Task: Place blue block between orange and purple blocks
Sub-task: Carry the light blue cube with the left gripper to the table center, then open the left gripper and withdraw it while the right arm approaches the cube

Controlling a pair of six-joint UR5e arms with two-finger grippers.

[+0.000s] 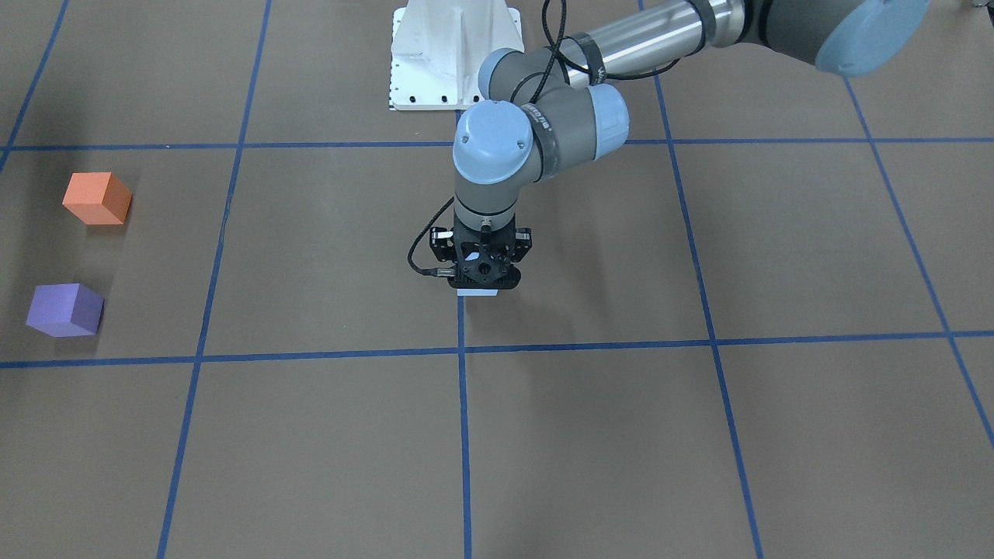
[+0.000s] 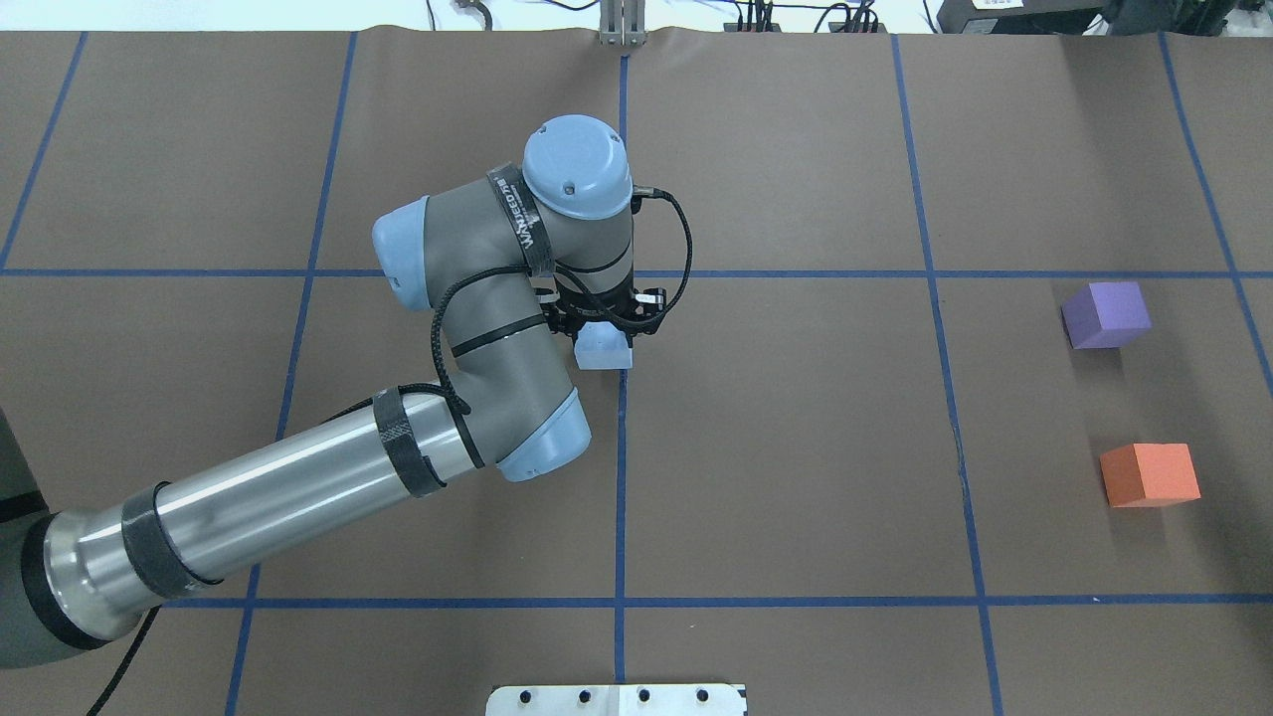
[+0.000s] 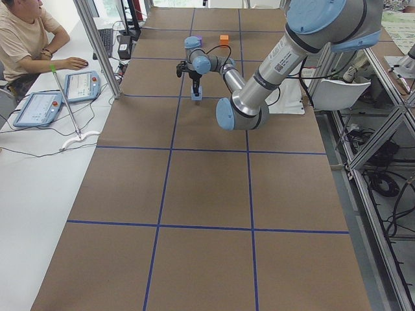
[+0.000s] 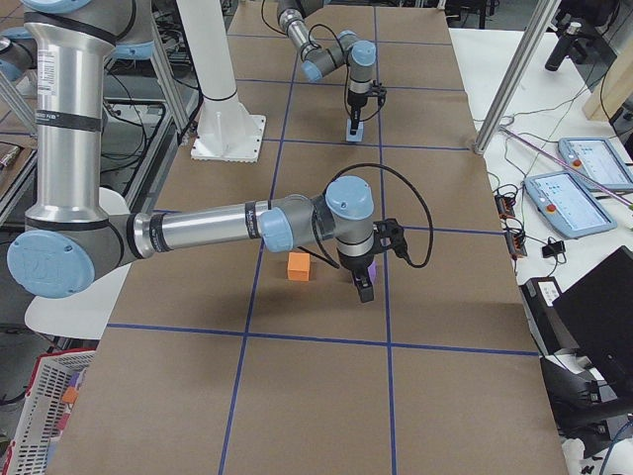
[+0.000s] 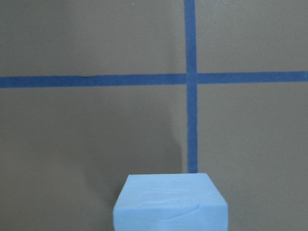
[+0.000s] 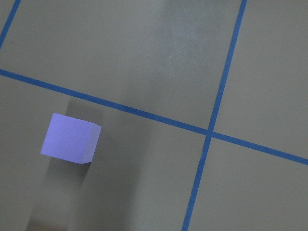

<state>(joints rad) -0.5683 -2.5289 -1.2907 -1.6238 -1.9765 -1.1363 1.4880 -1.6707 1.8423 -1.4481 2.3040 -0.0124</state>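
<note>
Table [image 2: 796,447] is covered in brown paper and gridded off with blue tape lines [image 2: 622,477]; one crossing is seen just ahead of the left gripper [image 2: 603,343]. Farther out that way, a white desk [image 3: 39,168] with teach pendants [image 3: 81,85] is parked alongside. Everything's evenly lit, with soft shadows.

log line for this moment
left claw: at blue block, grip unclear | right claw: by purple block | orange block: apart from purple | placement: not done
</note>
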